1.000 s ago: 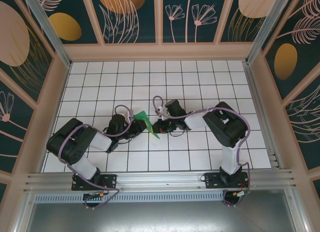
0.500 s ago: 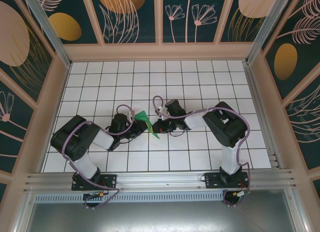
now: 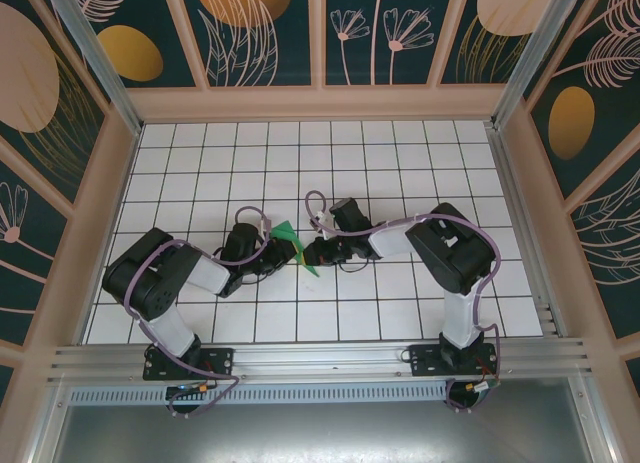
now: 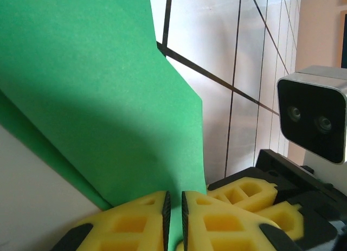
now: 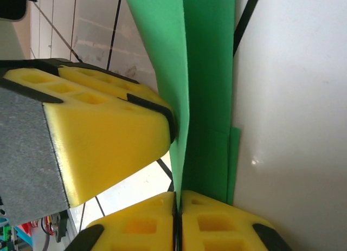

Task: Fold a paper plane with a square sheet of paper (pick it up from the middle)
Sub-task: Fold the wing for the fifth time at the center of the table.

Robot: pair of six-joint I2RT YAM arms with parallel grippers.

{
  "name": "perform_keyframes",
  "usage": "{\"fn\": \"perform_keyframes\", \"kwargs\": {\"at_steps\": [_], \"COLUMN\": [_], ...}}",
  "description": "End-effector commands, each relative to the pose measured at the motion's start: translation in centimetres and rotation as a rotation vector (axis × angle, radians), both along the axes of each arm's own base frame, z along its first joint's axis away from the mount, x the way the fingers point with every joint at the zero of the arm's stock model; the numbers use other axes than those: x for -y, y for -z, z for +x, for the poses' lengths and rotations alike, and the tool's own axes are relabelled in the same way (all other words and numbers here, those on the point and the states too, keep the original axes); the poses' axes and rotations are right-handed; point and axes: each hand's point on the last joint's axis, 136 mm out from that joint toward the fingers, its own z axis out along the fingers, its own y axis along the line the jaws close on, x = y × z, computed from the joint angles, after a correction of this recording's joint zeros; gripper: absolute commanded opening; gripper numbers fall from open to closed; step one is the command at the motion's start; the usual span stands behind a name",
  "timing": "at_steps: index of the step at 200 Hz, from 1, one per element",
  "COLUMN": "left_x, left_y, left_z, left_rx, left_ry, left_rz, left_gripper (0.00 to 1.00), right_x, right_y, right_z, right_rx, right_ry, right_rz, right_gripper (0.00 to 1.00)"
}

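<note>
The square sheet of paper [image 3: 291, 241], bright green and folded into a narrow pointed shape, stands partly raised off the white grid table between my two grippers. My left gripper [image 3: 272, 253] comes at it from the left. In the left wrist view its yellow fingers [image 4: 135, 218] are slightly apart at the paper's [image 4: 108, 99] lower edge, with green filling the thin gap. My right gripper [image 3: 313, 251] meets it from the right. In the right wrist view its jaws [image 5: 178, 199] are pressed together on an upright flap of the paper [image 5: 209, 72]. The left gripper's finger [image 5: 103, 132] touches that flap's other side.
The right arm's wrist camera [image 4: 314, 113] and yellow fingers [image 4: 244, 194] sit close beside my left fingers. White gridded table [image 3: 400, 163] stretches behind and to both sides, bounded by wooden walls [image 3: 320, 103]. An aluminium rail [image 3: 320, 358] runs along the near edge.
The left arm has shifted a little to the right, toward the paper, and its jaws have narrowed slightly. The paper and the right arm stay where they were.
</note>
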Motion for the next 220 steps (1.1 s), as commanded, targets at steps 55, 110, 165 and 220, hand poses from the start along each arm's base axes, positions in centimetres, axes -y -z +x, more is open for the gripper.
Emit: {"fn": "perform_keyframes", "kwargs": {"at_steps": [55,110,165,220], "left_x": [-1.7,-2.1,-3.1,-3.6], "left_y": [4.6,5.3,6.9,7.3], "left_z": [-1.5,-1.6,-2.1,-2.1], "left_rx": [-0.129,-0.159,-0.236,-0.253], "left_ry": [-0.018,-0.033,-0.059,-0.064], "left_rz": [0.145,0.178,0.251,0.294], "left_gripper": [0.17,0.16,0.13,0.12], "right_x": [1.3,2.4,2.4,3.1], "right_y": [-0.3,1.7,2.1,-3.5], "right_z": [-1.5,-1.6,-1.1,0.4], "right_rx": [0.004,0.0,-0.001,0.11], "right_ry": [-0.02,-0.009,0.006,0.085], "right_rz": [-0.058,-0.134,-0.16,-0.13], "right_gripper": [0.2,0.09,0.06,0.28]}}
